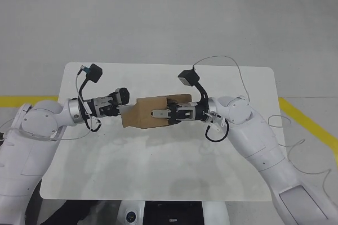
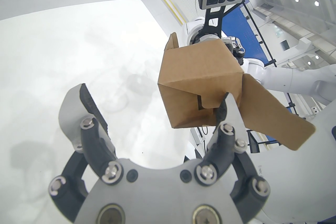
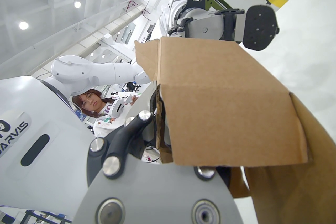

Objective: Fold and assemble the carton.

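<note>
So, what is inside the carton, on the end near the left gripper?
Folded flaps close most of the carton end beside the left gripper; one long flap sticks out. The interior behind them is covered.

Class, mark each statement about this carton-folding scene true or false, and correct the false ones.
1. The right end effector grips the carton. True.
2. The left end effector is shut. False: it is open, with its fingers wide apart.
3. A flap sticks out at the carton's end nearest the left end effector. True.
4. The carton is a flat, unfolded sheet. False: it already has a box shape.
</note>
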Controlling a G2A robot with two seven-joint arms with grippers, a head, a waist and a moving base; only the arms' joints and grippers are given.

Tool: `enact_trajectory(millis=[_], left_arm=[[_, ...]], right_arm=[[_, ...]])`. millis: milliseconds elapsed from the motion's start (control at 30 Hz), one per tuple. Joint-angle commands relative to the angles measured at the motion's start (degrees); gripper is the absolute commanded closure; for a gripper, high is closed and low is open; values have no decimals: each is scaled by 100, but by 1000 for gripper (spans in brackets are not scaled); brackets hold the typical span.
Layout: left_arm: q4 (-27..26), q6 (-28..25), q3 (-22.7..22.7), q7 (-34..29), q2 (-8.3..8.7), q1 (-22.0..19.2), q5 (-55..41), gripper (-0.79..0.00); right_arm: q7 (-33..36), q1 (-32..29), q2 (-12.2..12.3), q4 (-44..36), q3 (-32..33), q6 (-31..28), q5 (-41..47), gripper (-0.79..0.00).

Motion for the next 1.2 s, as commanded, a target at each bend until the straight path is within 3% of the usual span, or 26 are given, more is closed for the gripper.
enact_trajectory(millis=[0,800,1167], left_arm=[[4,0,7,7,0,-5,-4,-785],[39,-7,34,4,7,-32,-59,-785],[120,-23,-317,26,56,-15,-337,-785]], right_arm=[[25,9,-7,5,-20,3,-1,0],[58,88,-69,119,-64,-12,-7,0],[-482,11,71,165,384,224,-1024,0]])
